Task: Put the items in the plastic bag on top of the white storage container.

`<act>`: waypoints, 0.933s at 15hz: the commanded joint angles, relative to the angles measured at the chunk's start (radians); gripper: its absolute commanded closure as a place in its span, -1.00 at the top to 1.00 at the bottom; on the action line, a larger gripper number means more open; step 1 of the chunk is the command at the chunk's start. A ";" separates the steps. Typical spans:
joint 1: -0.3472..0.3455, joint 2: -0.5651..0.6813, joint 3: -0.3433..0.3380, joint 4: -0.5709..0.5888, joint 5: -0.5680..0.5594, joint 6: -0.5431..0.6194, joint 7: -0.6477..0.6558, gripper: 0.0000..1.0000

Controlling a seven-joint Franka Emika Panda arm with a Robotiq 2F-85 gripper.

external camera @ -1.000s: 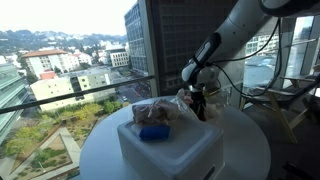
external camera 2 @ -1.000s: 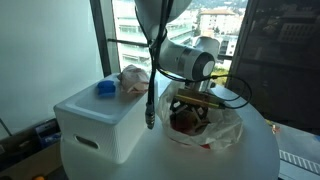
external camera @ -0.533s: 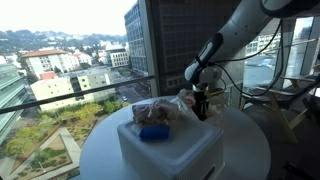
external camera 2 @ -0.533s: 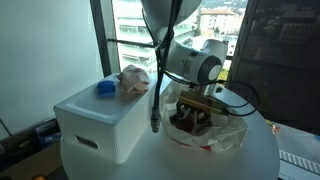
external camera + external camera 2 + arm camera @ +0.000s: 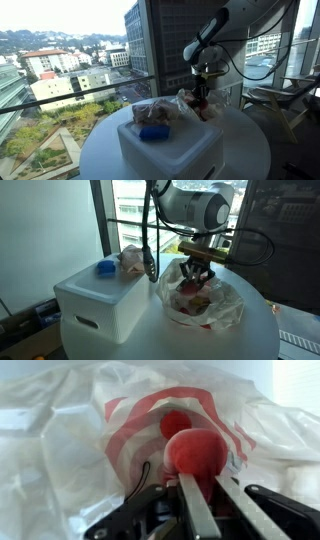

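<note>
In an exterior view, has lifted the tool (image 5: pixel 203 90) higher in the plastic bag (image 5: pixel 190 107) since a second ago, when was low in its mouth. Carries a red item (image 5: pixel 203 99) still in the bag's mouth. On the white storage container (image 5: pixel 170 148), already a blue item (image 5: pixel 152 131) and a wrapped bundle (image 5: pixel 155 113).

In an exterior view, hangs the tool (image 5: pixel 197 272) in the open plastic bag (image 5: pixel 218 305), clearly higher than half a second ago. Keeps the red item (image 5: pixel 197 278) pinched. Something reddish left in the bag below. Beside the bag, on the round surface (image 5: pixel 150 345), the white storage container (image 5: pixel 90 302), with the blue item (image 5: pixel 105 268) and the wrapped bundle (image 5: pixel 133 260) on top.

In the wrist view, closed only partly, with the fingers (image 5: pixel 192 500) pressed on both sides of the red item (image 5: pixel 197 453). Looks down into the plastic bag (image 5: pixel 70 430), where lies another red thing (image 5: pixel 176 423).

Means, most likely, a third item being taken out of the bag. Needs next a carry across to a free place on the container top. Could slip on the way, being round and smooth.
</note>
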 commanded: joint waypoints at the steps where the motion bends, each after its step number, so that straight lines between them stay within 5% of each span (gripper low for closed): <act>1: 0.071 -0.184 -0.034 -0.064 -0.095 -0.009 0.057 -0.92; 9: 0.219 -0.473 0.066 -0.116 -0.216 0.005 -0.025 -0.92; 14: 0.314 -0.448 0.158 -0.115 -0.195 0.023 -0.135 -0.92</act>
